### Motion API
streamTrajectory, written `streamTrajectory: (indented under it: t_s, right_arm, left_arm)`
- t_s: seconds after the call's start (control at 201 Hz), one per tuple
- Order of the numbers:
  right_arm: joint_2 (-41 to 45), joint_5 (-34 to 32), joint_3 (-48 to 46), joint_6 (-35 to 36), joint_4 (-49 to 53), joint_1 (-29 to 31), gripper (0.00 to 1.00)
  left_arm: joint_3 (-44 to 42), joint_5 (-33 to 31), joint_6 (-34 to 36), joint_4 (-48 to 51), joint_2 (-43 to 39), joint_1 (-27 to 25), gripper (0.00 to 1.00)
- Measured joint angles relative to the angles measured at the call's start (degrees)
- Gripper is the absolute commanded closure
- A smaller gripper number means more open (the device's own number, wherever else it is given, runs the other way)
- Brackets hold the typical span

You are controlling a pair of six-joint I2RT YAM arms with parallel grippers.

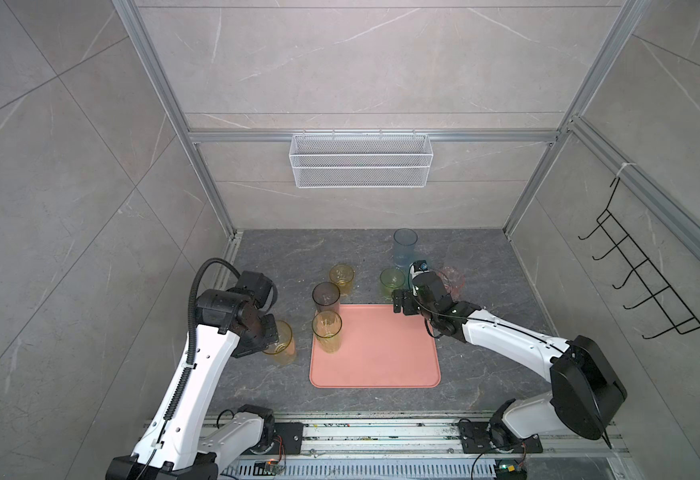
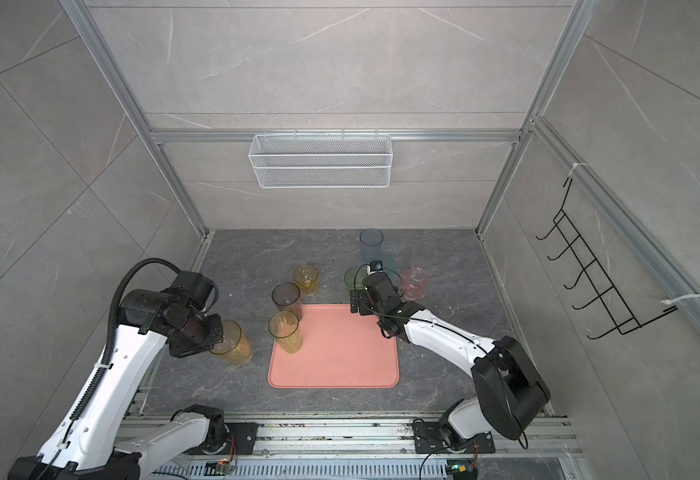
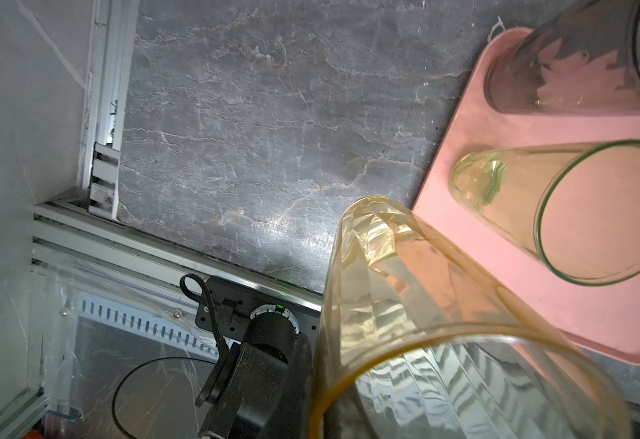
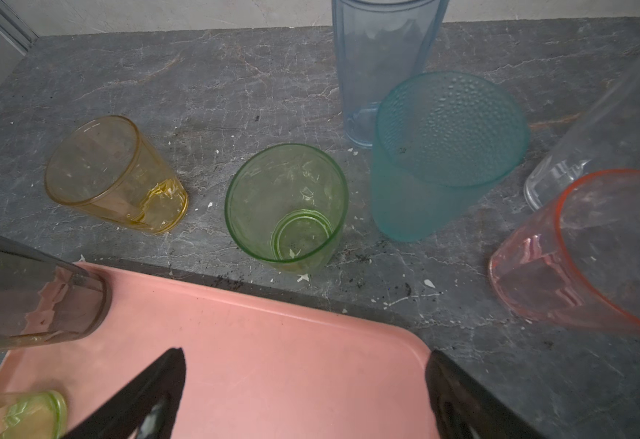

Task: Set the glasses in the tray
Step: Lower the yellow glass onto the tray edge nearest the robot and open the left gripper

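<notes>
**ROBOT BODY: VISUAL INSPECTION**

Left arm [image 1: 198, 374]: white shell links with small dark screw holes and black rounded joint housings. A black ribbed hose [image 1: 192, 299] arcs off the upper joint and runs along the white link, clipped by white ties.

Right arm [image 1: 510, 340]: same white shell, with a thin black cable [image 1: 514, 329] lying on it. Elbow housing [image 1: 585, 386]: black, boxy, angular. The wrist carries a small blue-and-white part [image 1: 422, 266].

Right gripper [image 4: 305, 355]: black tapered fingers.

Base plate [image 1: 473, 444]: black, bolted.

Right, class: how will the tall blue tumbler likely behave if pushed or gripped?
The tall blue tumbler stands upright on a narrow base: a push near its rim would probably tip it. Translucent walls suggest it's light; glossy sides may slip.
</notes>
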State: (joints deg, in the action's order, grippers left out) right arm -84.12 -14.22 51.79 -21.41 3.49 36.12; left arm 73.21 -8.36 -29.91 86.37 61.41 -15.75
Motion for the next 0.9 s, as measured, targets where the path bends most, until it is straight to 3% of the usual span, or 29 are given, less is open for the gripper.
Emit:
streamTrajectory:
  t_s: [0.368, 0.896]
  right_arm:
    - [-1.0, 0.0, 0.6, 0.0, 0.0, 0.3, 0.0]
    - [-1.1, -0.2, 0.7, 0.0, 0.0, 0.3, 0.0]
  left_arm:
    - [-2.9, 0.0, -4.2, -0.8, 3.0, -16.2, 1.0]
    - [-9.0, 1.2, -11.0, -10.1, 7.3, -29.3, 1.0]
